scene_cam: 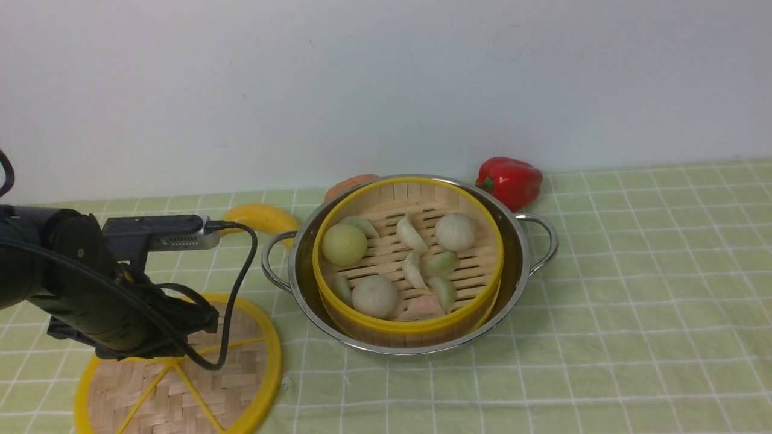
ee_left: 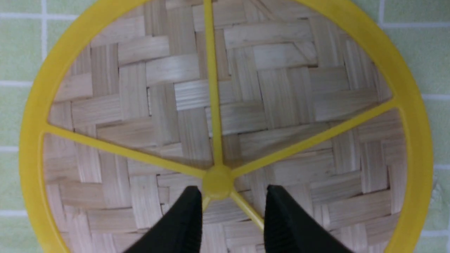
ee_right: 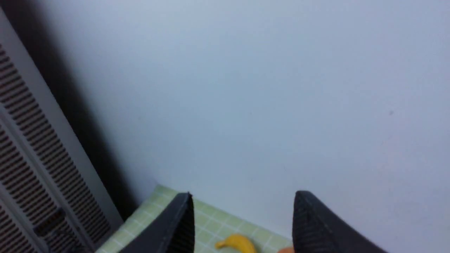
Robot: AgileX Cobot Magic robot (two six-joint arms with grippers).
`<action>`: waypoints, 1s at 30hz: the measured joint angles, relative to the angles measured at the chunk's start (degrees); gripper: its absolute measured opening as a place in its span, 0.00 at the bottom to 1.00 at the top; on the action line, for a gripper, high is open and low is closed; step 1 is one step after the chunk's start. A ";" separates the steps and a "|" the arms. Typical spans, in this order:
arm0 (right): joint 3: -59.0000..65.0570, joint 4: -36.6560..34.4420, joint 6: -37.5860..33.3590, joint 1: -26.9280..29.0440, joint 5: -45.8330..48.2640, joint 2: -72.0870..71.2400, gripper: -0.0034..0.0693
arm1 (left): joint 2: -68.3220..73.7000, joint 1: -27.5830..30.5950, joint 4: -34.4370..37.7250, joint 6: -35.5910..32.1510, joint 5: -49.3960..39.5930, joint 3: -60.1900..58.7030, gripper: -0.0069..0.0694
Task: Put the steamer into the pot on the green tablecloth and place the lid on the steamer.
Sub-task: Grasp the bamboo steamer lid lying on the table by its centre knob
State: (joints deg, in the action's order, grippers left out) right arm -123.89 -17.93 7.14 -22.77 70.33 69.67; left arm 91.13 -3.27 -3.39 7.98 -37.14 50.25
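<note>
Left tool (ee_left: 232, 188) gapes above one lid (ee_left: 281, 88), right tool (ee_right: 245, 194) gapes, seemingly empty; one steamer (scene_cam: 410, 328) occupies one pot (scene_cam: 514, 265).

The right gripper (ee_right: 245, 194) stood open, its two black fingers (ee_right: 179, 225) wide apart with nothing between them. Beyond them a pale, bare wall (ee_right: 246, 88) filled most of the view. A grey slatted panel (ee_right: 24, 140) ran along one side, with a dark shadow beside it on the wall. Between the fingers showed a corner of green cloth (ee_right: 211, 221) with white grid lines, its edge meeting the wall. A banana (ee_right: 237, 243) lay on it, and near that an orange thing (ee_right: 287, 250), mostly cut off by the frame's edge.
</note>
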 joint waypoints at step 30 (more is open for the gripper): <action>30.98 -1.11 2.84 0.00 0.42 -32.75 0.57 | 4.95 0.00 -1.53 0.38 0.93 0.28 0.26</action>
State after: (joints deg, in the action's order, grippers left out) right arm -92.91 -19.04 9.98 -22.77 70.75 36.92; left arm 96.07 -3.27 -4.92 8.36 -36.21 50.54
